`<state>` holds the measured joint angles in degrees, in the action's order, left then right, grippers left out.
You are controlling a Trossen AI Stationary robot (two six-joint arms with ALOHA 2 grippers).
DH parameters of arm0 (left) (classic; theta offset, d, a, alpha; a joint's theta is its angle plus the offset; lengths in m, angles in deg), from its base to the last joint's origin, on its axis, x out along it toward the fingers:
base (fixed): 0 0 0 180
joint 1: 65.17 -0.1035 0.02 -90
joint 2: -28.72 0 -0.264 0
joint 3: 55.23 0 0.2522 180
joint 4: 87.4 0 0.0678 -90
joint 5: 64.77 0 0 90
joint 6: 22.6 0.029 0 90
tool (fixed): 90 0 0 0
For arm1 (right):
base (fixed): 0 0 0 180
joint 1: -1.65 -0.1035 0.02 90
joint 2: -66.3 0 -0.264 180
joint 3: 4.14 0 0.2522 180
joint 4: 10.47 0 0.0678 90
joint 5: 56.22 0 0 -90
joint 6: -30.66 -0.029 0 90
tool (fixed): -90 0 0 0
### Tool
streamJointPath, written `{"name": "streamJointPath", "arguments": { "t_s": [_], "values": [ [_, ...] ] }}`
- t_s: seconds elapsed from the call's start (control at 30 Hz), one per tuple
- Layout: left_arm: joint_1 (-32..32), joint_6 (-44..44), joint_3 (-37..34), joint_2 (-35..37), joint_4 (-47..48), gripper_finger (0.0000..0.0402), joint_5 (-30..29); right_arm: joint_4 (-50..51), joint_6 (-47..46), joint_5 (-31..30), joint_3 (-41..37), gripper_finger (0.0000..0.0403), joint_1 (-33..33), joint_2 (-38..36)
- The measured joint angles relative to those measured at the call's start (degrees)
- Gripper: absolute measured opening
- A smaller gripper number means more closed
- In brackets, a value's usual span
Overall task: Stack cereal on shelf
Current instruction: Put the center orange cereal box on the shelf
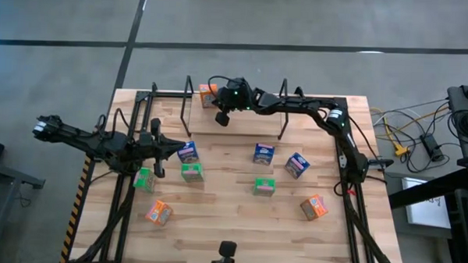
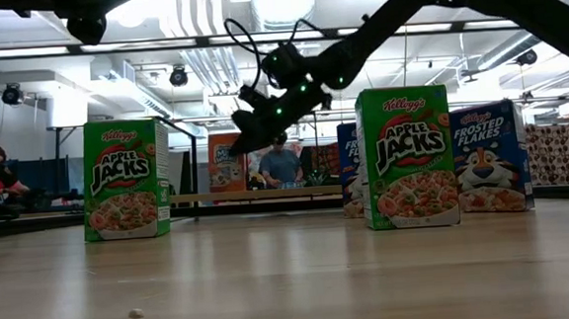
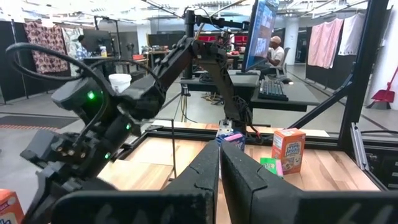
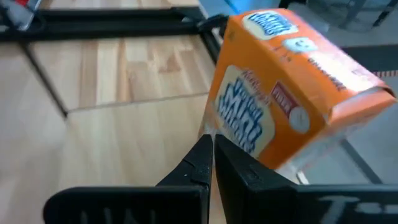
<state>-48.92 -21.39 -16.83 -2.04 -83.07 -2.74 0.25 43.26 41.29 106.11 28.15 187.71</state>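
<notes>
Right gripper (image 1: 221,118), at upper centre of the high view, was seen fully shut and empty, its fingertips just beside an orange box (image 1: 208,94) that stood upright at the left end of the shelf (image 1: 282,110). In the right wrist view the closed fingers (image 4: 202,163) were pressed near the lower edge of that orange box (image 4: 283,87), which rested flat on the shelf.

Left gripper (image 1: 157,148), at left centre, was also closed on nothing and was held above the table (image 1: 231,225), near a blue box (image 1: 187,152) and a green box (image 1: 191,172).

Eight boxes were spread across the table's middle and lower part, among them an orange box (image 1: 158,213) at lower left and another (image 1: 314,206) at lower right.

The step in hand was judged to be nudging the upright box into place on the shelf. A slow push low on its side would be advised, so that it stays upright and room is left beside it.
</notes>
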Motion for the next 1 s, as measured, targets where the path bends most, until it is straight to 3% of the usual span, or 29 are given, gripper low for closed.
{"name": "streamJointPath", "arguments": {
  "t_s": [0.33,0.47,1.0],
  "values": [
    [0.0,-0.46,0.0,-0.5,-0.2,0.0,0.0,18.84,3.19,-1.24,0.0,0.0009,0.83,-6.97],
    [0.0,-0.46,0.0,-0.52,-0.51,0.0,0.02,18.41,3.18,-4.59,0.0,0.0009,2.37,-6.93],
    [0.0,1.25,0.0,-0.33,-1.64,0.0,0.0,4.75,1.47,-4.41,-0.15,0.0009,4.02,-3.02]
  ]
}}
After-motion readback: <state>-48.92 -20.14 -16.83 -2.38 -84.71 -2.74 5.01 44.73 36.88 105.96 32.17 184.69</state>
